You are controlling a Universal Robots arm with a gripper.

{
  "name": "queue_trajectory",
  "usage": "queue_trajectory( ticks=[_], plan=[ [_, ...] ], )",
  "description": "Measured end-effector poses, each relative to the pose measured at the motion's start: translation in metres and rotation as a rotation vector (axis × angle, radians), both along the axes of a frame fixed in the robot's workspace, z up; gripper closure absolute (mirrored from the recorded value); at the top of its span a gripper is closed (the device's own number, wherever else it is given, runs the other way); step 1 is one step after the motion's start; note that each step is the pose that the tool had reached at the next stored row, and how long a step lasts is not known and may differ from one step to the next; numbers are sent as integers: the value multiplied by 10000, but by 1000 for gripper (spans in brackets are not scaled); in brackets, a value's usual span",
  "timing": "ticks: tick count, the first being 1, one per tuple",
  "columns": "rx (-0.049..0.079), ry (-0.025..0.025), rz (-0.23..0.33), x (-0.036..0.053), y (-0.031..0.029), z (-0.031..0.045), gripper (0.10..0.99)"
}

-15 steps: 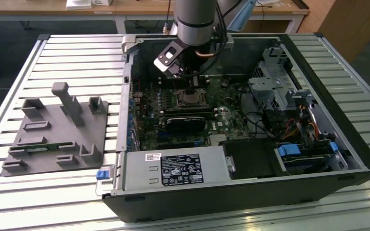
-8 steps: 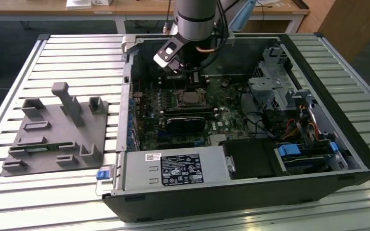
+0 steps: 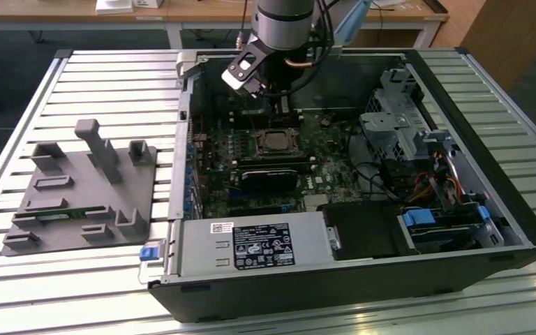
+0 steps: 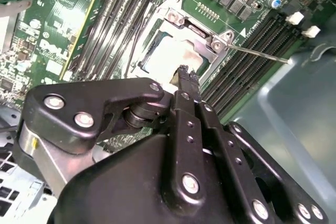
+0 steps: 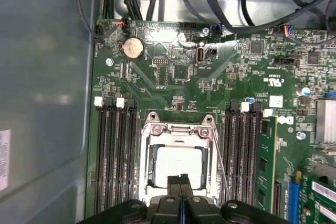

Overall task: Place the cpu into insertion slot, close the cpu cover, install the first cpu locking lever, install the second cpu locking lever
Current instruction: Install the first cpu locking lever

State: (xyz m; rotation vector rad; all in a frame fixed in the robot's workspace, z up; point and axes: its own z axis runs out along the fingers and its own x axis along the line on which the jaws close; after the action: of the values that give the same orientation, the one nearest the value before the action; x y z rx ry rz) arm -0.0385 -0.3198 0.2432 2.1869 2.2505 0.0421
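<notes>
**Socket area of the motherboard (image 5: 173, 77) inside the open computer case (image 3: 361, 296).** We see the cpu (image 5: 178, 162) lying flat in the insertion slot (image 3: 276, 142). Its pale top shows through the window of the cpu cover (image 5: 178, 140), which lies down over it. We judge the chip seated and the cover lowered so that the frame can press it onto the contacts. One thin locking lever (image 5: 219, 161) runs slantwise beside the cover and, in the second wrist view, juts out over the neighbouring memory slots (image 4: 252, 69). We take it to be unlatched, so the cover is not yet clamped. The gripper (image 5: 180, 178) hangs over one edge of the cover, its two fingers (image 5: 173, 184) pressed together with nothing between them. Closed like this they form a single narrow tip, suited in our judgement to pushing on a frame or a wire. Whether the tip touches the cover we cannot tell
</notes>
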Motion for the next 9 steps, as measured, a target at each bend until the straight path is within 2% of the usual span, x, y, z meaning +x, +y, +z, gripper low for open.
queue_trajectory(
  ticks=[3, 6, 9],
  plan=[
    [-2, 1, 0, 0, 0, 61, 980],
    [-20, -1, 63, 1, 0, 70, 980],
    [-36, 0, 558, 0, 0, 71, 980]
  ],
)
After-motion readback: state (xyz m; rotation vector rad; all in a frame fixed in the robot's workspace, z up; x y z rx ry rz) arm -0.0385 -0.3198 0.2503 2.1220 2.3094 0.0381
